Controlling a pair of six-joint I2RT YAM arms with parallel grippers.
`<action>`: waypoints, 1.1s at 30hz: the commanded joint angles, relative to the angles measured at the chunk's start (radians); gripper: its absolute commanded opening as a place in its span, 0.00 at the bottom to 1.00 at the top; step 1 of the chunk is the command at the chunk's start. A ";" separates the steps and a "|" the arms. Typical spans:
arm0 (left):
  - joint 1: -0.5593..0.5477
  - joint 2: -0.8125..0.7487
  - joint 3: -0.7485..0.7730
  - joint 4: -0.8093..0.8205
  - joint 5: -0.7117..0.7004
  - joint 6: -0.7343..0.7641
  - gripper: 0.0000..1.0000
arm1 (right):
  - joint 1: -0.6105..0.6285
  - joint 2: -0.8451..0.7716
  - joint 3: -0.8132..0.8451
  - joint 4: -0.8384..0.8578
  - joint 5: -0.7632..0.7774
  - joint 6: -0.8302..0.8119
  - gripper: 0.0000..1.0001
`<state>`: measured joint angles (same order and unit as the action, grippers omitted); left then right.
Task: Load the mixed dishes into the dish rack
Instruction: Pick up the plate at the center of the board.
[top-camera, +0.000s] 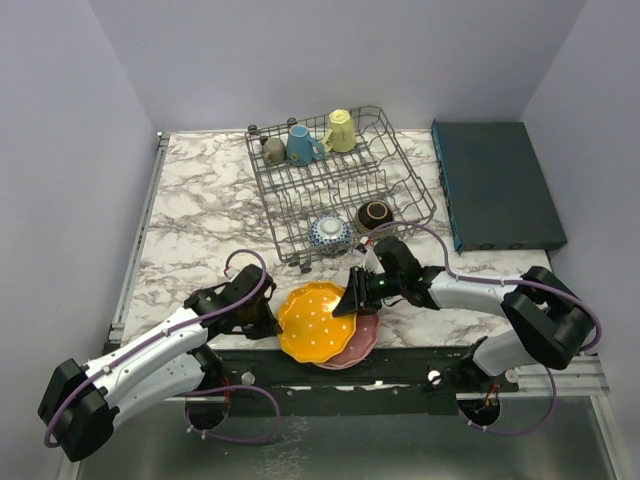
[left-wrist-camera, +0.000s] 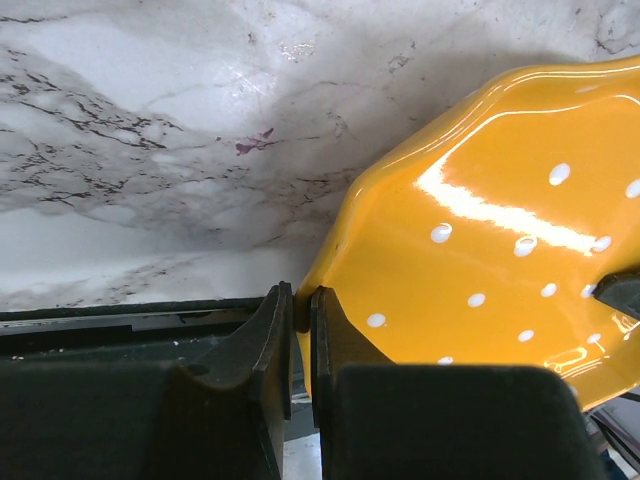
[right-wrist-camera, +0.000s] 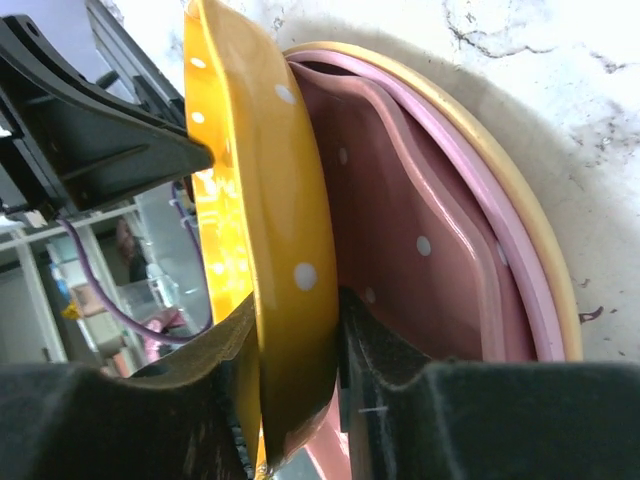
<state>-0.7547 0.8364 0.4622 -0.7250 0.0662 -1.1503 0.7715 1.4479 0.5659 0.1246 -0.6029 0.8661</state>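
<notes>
The orange white-dotted plate (top-camera: 315, 320) is tilted up off the pink plate (top-camera: 362, 340) at the table's near edge. My left gripper (top-camera: 272, 318) is shut on its left rim, the jaws pinching the edge (left-wrist-camera: 303, 300). My right gripper (top-camera: 352, 298) clamps the opposite rim, one finger on each face of the orange plate (right-wrist-camera: 298, 320). The pink plate (right-wrist-camera: 400, 230) lies flat beneath it. The dish rack (top-camera: 400, 165) holds a grey-olive mug (top-camera: 274, 151), a blue mug (top-camera: 300, 146), a yellow mug (top-camera: 340, 131), a blue-white bowl (top-camera: 329, 233) and a dark brown bowl (top-camera: 374, 215).
A flat dark teal box (top-camera: 495, 185) lies to the right of the rack. The marble table top (top-camera: 200, 210) stretches left of the rack. A pale rim (right-wrist-camera: 530, 220) shows under the pink plate. The table's dark front rail runs just below the plates.
</notes>
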 joint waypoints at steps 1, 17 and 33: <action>-0.004 0.002 -0.001 0.117 0.026 -0.025 0.00 | 0.017 0.021 -0.002 0.131 -0.104 0.044 0.27; -0.003 -0.027 0.075 0.109 -0.025 0.004 0.12 | 0.017 -0.084 0.048 0.037 -0.006 0.018 0.00; -0.003 -0.067 0.207 0.041 -0.120 0.095 0.43 | 0.010 -0.255 0.172 -0.220 0.175 -0.070 0.00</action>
<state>-0.7540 0.7898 0.6006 -0.7387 -0.0139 -1.0847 0.7727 1.2476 0.6567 -0.0582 -0.4805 0.8257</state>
